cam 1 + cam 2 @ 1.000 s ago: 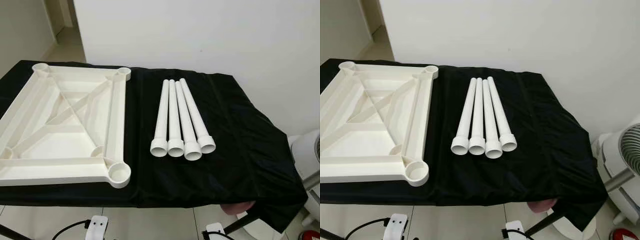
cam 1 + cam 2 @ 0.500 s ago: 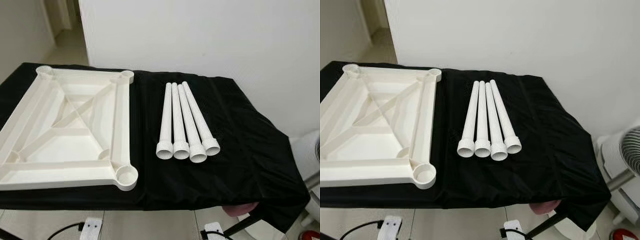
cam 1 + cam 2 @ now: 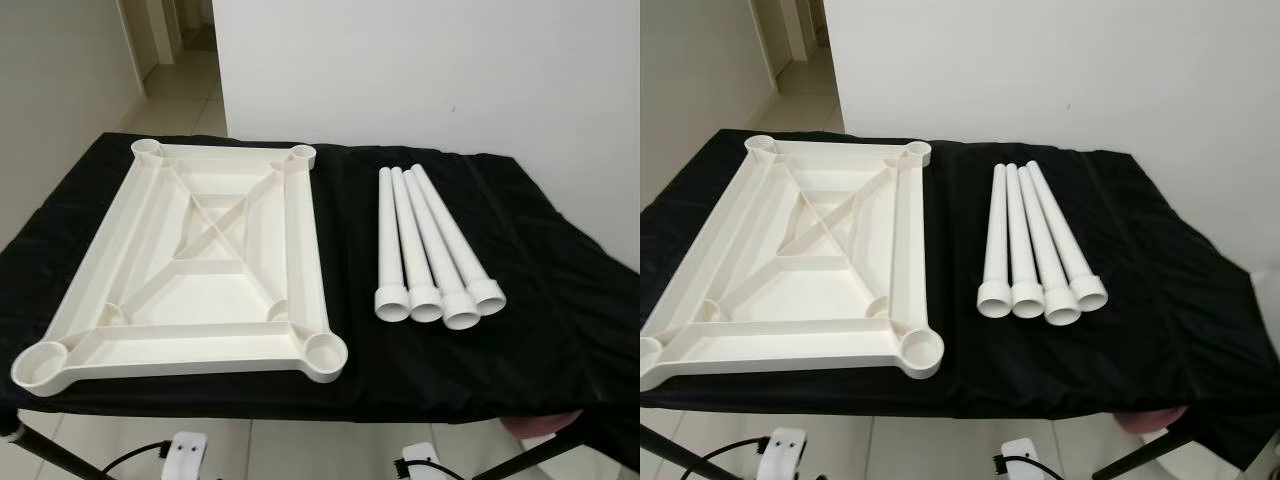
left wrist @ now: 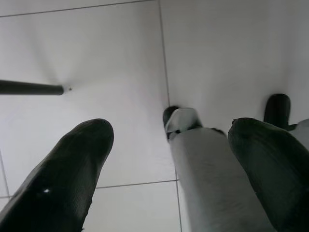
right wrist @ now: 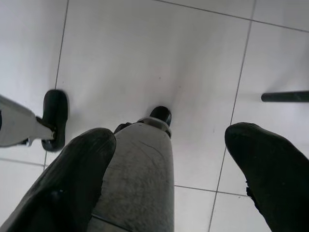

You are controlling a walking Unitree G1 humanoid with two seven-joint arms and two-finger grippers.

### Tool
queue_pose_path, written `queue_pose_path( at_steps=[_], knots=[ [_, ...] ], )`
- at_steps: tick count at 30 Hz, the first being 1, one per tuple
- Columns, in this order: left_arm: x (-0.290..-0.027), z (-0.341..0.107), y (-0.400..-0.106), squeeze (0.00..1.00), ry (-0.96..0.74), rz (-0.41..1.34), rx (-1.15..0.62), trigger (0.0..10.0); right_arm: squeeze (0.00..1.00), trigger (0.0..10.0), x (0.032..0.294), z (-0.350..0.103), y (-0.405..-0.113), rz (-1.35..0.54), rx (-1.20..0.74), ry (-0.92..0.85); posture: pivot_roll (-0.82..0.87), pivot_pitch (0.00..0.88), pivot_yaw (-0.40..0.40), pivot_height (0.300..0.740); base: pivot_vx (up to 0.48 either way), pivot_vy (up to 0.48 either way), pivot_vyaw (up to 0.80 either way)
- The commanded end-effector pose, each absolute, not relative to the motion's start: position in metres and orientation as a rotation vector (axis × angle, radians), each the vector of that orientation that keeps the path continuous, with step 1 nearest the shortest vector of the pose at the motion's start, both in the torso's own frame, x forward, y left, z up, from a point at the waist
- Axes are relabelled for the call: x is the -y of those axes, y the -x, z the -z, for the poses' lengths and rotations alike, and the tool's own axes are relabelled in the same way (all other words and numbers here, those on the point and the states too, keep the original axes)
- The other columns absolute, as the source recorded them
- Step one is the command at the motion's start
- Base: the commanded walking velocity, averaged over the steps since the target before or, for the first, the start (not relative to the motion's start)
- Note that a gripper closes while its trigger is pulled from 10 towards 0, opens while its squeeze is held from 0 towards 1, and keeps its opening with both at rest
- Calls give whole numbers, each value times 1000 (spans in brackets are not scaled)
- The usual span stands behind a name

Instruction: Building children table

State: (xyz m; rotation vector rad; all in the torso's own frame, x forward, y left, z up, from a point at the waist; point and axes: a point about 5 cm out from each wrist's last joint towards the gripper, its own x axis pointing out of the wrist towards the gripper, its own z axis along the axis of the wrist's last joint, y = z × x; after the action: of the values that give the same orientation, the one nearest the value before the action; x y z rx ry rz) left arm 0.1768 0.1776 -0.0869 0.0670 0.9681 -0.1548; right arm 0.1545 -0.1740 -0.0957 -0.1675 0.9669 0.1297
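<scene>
A white plastic tabletop (image 3: 200, 270) lies upside down on the left half of a black-draped table (image 3: 560, 300), ribs up, with a round leg socket (image 3: 324, 351) at each corner. Several white tubular legs (image 3: 425, 245) lie side by side to its right, wide open ends toward me. My left gripper (image 4: 169, 159) hangs low over the tiled floor, open, nothing between its fingers (image 4: 63, 179). My right gripper (image 5: 169, 164) hangs the same way, open and empty, fingers (image 5: 72, 179) spread above my own leg and foot.
A white wall (image 3: 420, 70) backs the table, and a doorway to a corridor (image 3: 170, 40) opens at the far left. Thin black table legs (image 3: 540, 460) slant down to the pale tiles. My feet (image 3: 188, 450) stand just before the table's near edge.
The camera has swung left: tabletop and legs slid right in the picture, the tabletop's whole left side now shows, and the fan at the right has gone out of frame. The objects themselves lie still.
</scene>
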Motion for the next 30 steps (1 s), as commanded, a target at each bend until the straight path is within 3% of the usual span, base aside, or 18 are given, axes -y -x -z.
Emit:
queue_pose_path(
  at_steps=[1,8,21,30],
  knots=[
    [-175,90,-170,0,-91,189,-991,10000,0,10000,181,101,-141,-125,-1021,177,-28,0,-15,740,0,0,0],
    [-169,89,-173,0,-173,293,-974,10000,0,10000,191,100,-138,-120,-1020,187,-35,0,-15,740,0,0,0],
    [-165,89,-173,0,-220,334,-962,10000,0,10000,199,100,-134,-124,-1029,208,-36,0,-30,740,0,-419,0],
    [-163,87,-176,0,-267,379,-931,10000,0,10000,193,100,-137,-154,-1013,235,-38,0,-50,740,0,0,0]
  ],
)
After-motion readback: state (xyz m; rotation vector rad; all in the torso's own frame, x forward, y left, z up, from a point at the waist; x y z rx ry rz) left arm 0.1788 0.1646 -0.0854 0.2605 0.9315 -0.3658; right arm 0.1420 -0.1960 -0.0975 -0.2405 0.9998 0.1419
